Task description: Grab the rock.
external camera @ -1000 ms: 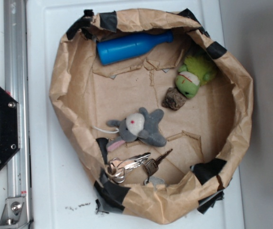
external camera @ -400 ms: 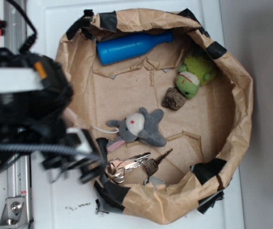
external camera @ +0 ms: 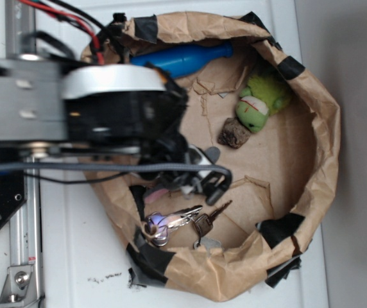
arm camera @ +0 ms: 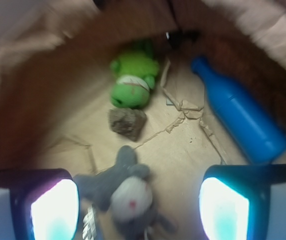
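Rock (external camera: 235, 133) unmoved by frog (external camera: 260, 101); gripper (arm camera: 139, 206) spread, now above donkey (arm camera: 120, 192)

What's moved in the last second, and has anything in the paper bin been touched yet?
The arm has swung in from the left and now hangs over the grey plush animal, hiding most of it in the exterior view. The gripper is open and holds nothing. The rock, green plush toy, blue bottle and keys lie where they were.
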You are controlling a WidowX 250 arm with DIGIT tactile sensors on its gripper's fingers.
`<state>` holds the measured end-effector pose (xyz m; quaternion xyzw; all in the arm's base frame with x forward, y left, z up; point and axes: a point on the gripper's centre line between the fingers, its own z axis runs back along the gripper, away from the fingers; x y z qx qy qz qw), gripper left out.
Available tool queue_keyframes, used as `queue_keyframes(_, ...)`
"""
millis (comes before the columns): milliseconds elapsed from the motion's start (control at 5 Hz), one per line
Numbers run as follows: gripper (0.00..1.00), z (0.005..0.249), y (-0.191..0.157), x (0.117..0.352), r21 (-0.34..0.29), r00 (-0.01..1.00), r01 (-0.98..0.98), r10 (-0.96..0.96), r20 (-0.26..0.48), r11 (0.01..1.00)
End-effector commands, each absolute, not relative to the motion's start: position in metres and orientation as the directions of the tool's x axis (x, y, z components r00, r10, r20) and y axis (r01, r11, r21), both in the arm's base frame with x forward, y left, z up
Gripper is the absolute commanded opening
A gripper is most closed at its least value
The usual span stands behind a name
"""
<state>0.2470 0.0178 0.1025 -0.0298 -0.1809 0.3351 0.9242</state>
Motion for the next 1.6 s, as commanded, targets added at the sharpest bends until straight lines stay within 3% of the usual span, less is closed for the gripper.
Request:
queue_keyframes(0,1.00,0.065,0.034,0.281,-0.152,0.718,-0.616,0.630,0.295,0.773)
queue_keyframes(400,1.00,0.051,0.028,0.312,-0.183,0.751,-0.581,0.609,0.254,0.793)
queue_keyframes(800,1.00,0.032,0.026,0.321,-0.106,0.766,-0.590,0.597,0.241,0.800)
queue_keyframes(1000,0.00,0.032,0.028,0.321,-0.086,0.773,-0.590,0.592,0.228,0.803)
queue_keyframes(1200,0.00,0.063,0.028,0.318,-0.118,0.808,-0.530,0.543,0.231,0.840)
queue_keyframes(1400,0.00,0.114,0.026,0.310,-0.210,0.860,-0.411,0.453,0.234,0.887)
